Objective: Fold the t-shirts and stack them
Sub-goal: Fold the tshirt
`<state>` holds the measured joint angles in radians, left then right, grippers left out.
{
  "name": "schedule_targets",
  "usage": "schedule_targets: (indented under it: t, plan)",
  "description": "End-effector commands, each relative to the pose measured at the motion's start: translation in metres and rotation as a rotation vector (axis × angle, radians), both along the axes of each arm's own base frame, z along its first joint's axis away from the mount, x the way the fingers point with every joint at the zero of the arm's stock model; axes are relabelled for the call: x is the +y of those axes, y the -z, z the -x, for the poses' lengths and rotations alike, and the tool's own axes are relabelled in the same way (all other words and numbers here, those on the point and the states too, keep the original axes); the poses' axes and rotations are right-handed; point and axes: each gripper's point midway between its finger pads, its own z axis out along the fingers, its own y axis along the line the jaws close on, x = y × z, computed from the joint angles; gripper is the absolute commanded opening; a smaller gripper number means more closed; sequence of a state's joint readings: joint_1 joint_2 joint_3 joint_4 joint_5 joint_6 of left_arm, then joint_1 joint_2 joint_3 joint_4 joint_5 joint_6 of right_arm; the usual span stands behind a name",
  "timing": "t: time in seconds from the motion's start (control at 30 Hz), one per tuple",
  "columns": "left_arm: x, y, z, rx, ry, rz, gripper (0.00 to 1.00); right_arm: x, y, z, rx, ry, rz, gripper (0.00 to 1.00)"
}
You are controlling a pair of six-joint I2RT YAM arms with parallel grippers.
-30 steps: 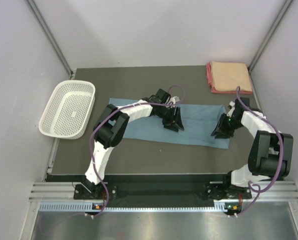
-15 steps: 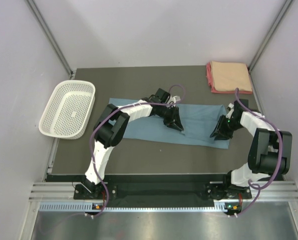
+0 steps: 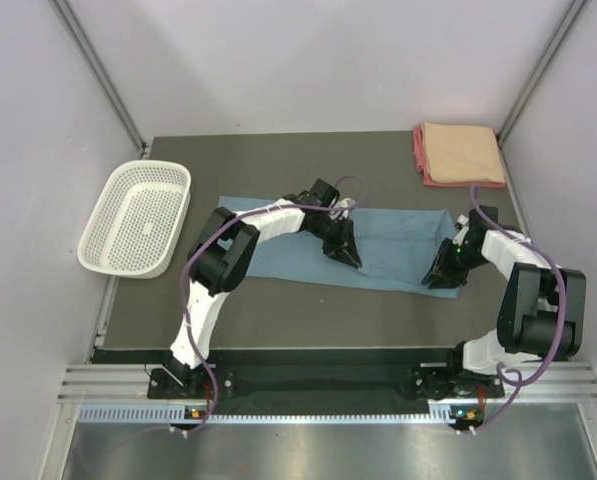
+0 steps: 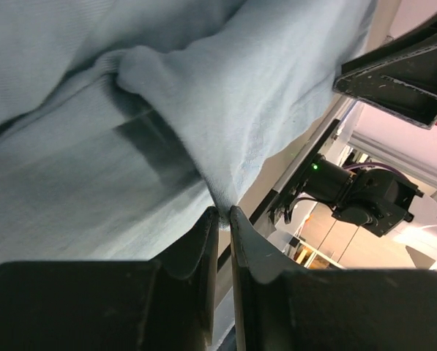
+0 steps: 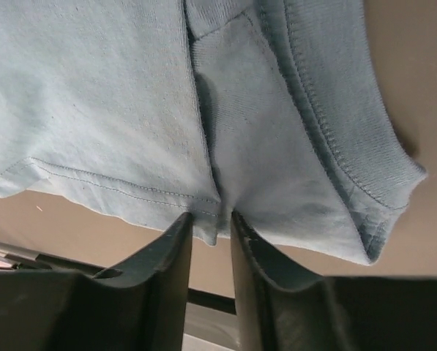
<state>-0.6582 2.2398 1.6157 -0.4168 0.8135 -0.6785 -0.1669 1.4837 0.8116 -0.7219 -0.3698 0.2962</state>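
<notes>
The blue shirt (image 3: pixel 403 240) lies as a long strip across the mid-bench (image 3: pixel 278 160). It is soft and limp, best taken at its hems. The right fingers (image 5: pixel 167 263) pinch the near hem. The left fingers (image 4: pixel 196 256) are nearly closed, seemingly on a fold's edge. A peach shirt (image 3: pixel 463 150) lies far right on a pink one (image 3: pixel 420 160). The basket (image 3: pixel 138 215), left, obstructs nothing.

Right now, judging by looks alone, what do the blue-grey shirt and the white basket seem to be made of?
Blue-grey shirt: soft knit cloth, probably cotton jersey, matte; the right wrist view shows fine knit texture, stitched hems and limp folds.
White basket: likely moulded plastic, smooth; rigid rim, regular mesh holes.
</notes>
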Motion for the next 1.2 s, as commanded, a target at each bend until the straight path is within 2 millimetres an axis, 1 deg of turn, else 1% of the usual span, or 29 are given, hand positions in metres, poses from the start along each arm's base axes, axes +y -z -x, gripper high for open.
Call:
schedule_targets:
  t: [0.0, 0.03, 0.1, 0.13, 0.17, 0.3, 0.37, 0.47, 0.5, 0.53, 0.57, 0.6, 0.63, 0.7, 0.73, 0.77, 0.8, 0.83, 0.87, 0.9, 0.93, 0.97, 1.0, 1.03, 1.07, 1.1, 1.13, 1.17]
  plan:
    - [0.001, 0.003, -0.005, -0.002, -0.001, -0.015, 0.17, -0.002, -0.006, -0.01, -0.058, 0.007, -0.004, 0.26]
    - [0.002, 0.006, -0.005, 0.001, -0.004, -0.029, 0.16, -0.004, -0.006, -0.01, -0.056, 0.01, -0.002, 0.16]
    - [0.005, 0.01, -0.004, 0.007, -0.006, -0.05, 0.16, -0.009, -0.009, -0.01, -0.062, 0.02, 0.014, 0.02]
    - [0.007, 0.012, -0.004, 0.011, -0.007, -0.058, 0.16, -0.011, -0.01, -0.009, -0.062, 0.021, 0.023, 0.0]
    - [0.007, 0.014, -0.004, 0.011, -0.008, -0.065, 0.16, -0.016, -0.014, -0.011, -0.076, 0.027, 0.045, 0.0]
    - [0.008, 0.02, -0.005, 0.018, -0.009, -0.085, 0.16, -0.024, -0.021, -0.008, -0.072, 0.027, 0.092, 0.0]
    - [0.009, 0.023, -0.006, 0.021, -0.008, -0.095, 0.16, -0.023, -0.022, -0.003, -0.057, 0.027, 0.089, 0.0]
    - [0.01, 0.024, -0.006, 0.022, -0.003, -0.105, 0.22, -0.019, -0.018, 0.002, -0.043, 0.012, 0.07, 0.0]
    - [0.011, 0.026, -0.007, 0.011, -0.002, -0.117, 0.29, -0.019, -0.015, 0.004, -0.032, 0.012, 0.068, 0.02]
    - [0.012, 0.023, -0.008, 0.001, -0.001, -0.115, 0.33, -0.019, -0.014, 0.005, -0.025, 0.012, 0.067, 0.09]
    - [0.013, 0.022, -0.007, -0.002, 0.003, -0.123, 0.37, -0.019, -0.014, 0.006, -0.022, 0.011, 0.069, 0.13]
    - [0.015, 0.02, -0.008, -0.02, 0.011, -0.127, 0.39, -0.02, -0.014, 0.006, -0.019, 0.008, 0.07, 0.15]
    - [0.017, 0.017, -0.011, -0.049, 0.009, -0.145, 0.44, -0.021, -0.016, 0.005, -0.022, 0.006, 0.076, 0.2]
    - [0.023, 0.008, -0.014, -0.098, 0.032, -0.17, 0.47, -0.025, -0.026, -0.003, -0.051, 0.004, 0.103, 0.25]
    - [0.027, -0.002, -0.02, -0.144, 0.029, -0.179, 0.48, -0.028, -0.03, -0.007, -0.065, 0.006, 0.113, 0.29]
    - [0.03, -0.007, -0.022, -0.164, 0.031, -0.183, 0.48, -0.03, -0.038, -0.014, -0.09, 0.003, 0.127, 0.32]
    - [0.037, -0.01, -0.022, -0.188, 0.045, -0.196, 0.48, -0.03, -0.042, -0.019, -0.104, -0.001, 0.13, 0.33]
    - [0.048, -0.018, -0.03, -0.226, 0.02, -0.22, 0.48, -0.03, -0.045, -0.023, -0.118, -0.006, 0.133, 0.36]
    - [0.054, -0.021, -0.033, -0.238, 0.013, -0.23, 0.48, -0.029, -0.049, -0.03, -0.133, -0.009, 0.138, 0.37]
    - [0.062, -0.024, -0.036, -0.251, 0.006, -0.241, 0.48, -0.029, -0.05, -0.032, -0.136, -0.008, 0.141, 0.39]
    - [0.078, -0.031, -0.043, -0.259, -0.026, -0.248, 0.48, -0.03, -0.05, -0.036, -0.147, 0.002, 0.146, 0.46]
    - [0.09, -0.033, -0.05, -0.275, -0.054, -0.273, 0.48, -0.032, -0.051, -0.04, -0.151, 0.012, 0.152, 0.5]
    - [0.109, -0.047, -0.06, -0.298, -0.099, -0.283, 0.48, -0.033, -0.05, -0.043, -0.153, 0.018, 0.157, 0.56]
    - [0.124, -0.046, -0.062, -0.298, -0.126, -0.309, 0.48, -0.035, -0.051, -0.047, -0.161, 0.021, 0.163, 0.58]
    - [0.139, -0.048, -0.069, -0.314, -0.161, -0.346, 0.48, -0.037, -0.051, -0.052, -0.16, 0.033, 0.167, 0.59]
    - [0.164, -0.059, -0.081, -0.343, -0.223, -0.37, 0.51, -0.038, -0.052, -0.056, -0.164, 0.041, 0.167, 0.62]
    - [0.181, -0.055, -0.079, -0.325, -0.246, -0.413, 0.52, -0.038, -0.054, -0.061, -0.175, 0.049, 0.164, 0.62]
    - [0.196, -0.056, -0.081, -0.324, -0.275, -0.439, 0.52, -0.036, -0.053, -0.067, -0.178, 0.062, 0.143, 0.63]
